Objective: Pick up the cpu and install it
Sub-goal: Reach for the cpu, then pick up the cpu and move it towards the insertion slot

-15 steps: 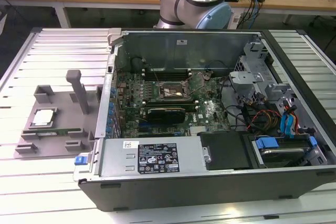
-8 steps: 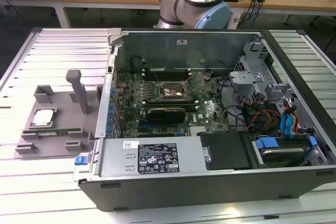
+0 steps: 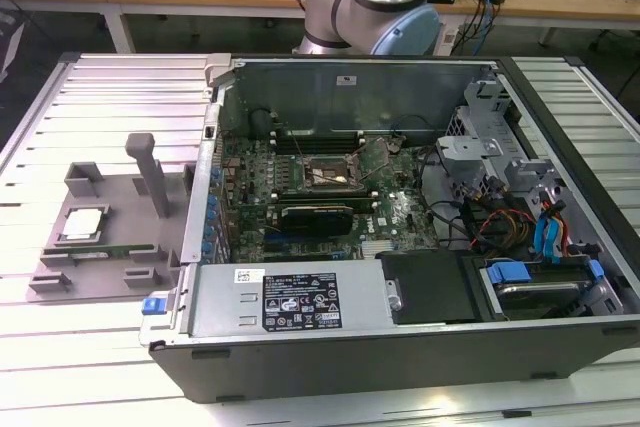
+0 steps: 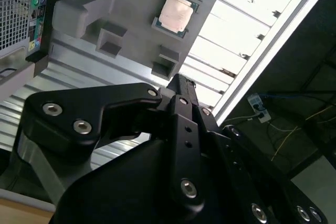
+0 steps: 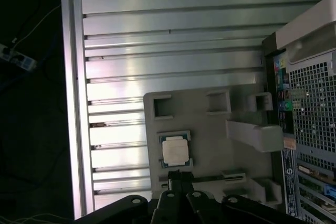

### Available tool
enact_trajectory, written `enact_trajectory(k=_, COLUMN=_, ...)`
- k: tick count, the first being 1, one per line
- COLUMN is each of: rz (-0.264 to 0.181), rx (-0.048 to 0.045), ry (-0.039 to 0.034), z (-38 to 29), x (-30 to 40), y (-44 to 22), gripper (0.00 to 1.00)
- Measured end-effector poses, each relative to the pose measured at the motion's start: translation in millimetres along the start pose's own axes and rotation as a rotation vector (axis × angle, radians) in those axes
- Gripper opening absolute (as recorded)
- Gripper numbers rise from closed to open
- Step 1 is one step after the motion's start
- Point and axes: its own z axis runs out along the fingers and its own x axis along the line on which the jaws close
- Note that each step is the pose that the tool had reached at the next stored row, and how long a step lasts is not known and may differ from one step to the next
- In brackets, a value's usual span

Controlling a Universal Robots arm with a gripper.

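The slatted table [image 3: 100, 77] carries an open case [image 3: 350, 362], its socket [image 3: 330, 175] mid-frame in the exterior view. At that view's left sits a grey tray [image 3: 120, 197], and the cpu [image 3: 83, 224] lies flat in its pocket, untouched, so the pickup isn't made yet, I'd say. In the second wrist view the fingers [image 4: 181, 114] hover well apart from it, pressed together and empty. A grasp calls for spreading them past the chip's edges.
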Motion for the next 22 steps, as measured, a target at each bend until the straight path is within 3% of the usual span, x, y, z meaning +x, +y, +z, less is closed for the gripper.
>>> enact_trajectory(k=4, rz=-0.001, rx=0.0117, ry=-0.0006, z=1.7, x=-2.7, y=8.6, gripper=0.11)
enact_trajectory(k=7, rz=-0.002, rx=0.0139, ry=-0.0006, z=2.1, x=-5.7, y=11.4, gripper=0.11)
enact_trajectory(k=22, rz=-0.002, rx=0.0144, ry=-0.0007, z=2.4, x=-8.7, y=12.9, gripper=0.11)
